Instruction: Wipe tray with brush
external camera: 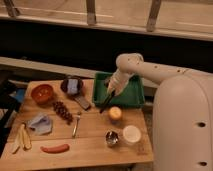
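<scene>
One main risk: the brush (107, 102) hangs from my gripper (113, 90) at a slant, head end down-left, and it crosses the near-left rim of the tray (131, 97). If I sweep left or near from here, the brush likely rides over the rim onto the wooden table (90, 137) instead of wiping the tray floor. My gripper sits over the left half of the tray, clamped on the brush's upper end.

Second risk: the orange round item (115, 113) sits just near of the tray's front edge, close to the brush tip. A low swing could knock it. Dark flat utensil (82, 102) lies just left of the tip too.

Containers:
- Tray: green, right-far part of the table, looks bare inside apart from brush and gripper.
- Red bowl (42, 92), far-left: contents can't tell.
- Dark bowl (71, 85), left of tray: holds a pale bluish item.
- Metal cup (111, 137) and white cup (131, 134), near edge: contents can't tell.
</scene>
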Tool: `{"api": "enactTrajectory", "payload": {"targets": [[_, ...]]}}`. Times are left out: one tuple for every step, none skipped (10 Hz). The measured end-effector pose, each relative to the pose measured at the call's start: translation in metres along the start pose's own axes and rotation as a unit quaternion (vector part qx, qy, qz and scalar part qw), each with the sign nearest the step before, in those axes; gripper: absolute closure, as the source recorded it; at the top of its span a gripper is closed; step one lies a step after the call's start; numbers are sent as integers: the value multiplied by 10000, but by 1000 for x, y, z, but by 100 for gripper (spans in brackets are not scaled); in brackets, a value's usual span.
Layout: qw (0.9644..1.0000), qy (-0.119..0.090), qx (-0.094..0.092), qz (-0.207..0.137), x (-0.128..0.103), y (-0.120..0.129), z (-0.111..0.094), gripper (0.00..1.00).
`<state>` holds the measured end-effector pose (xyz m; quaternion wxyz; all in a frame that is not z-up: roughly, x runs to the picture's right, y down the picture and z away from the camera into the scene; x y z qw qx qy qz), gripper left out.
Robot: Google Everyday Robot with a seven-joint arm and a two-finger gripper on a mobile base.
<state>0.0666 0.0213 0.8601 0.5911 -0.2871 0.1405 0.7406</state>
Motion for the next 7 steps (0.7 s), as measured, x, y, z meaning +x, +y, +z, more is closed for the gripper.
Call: {"api": "enactTrajectory", "payload": {"targets": [[9998, -64, 93, 144, -5, -3, 0, 100], [9992, -168, 200, 293, -16, -5, -1, 100], [9984, -267, 269, 408, -31, -5, -1, 100], [9974, -368, 315, 538, -52, -6, -2, 100], [9967, -434, 293, 613, -73, -9, -3, 100], [9967, -443, 274, 625, -85, -12, -4, 100], [9968, -472, 197, 620, -98, -13, -7, 100]]}}
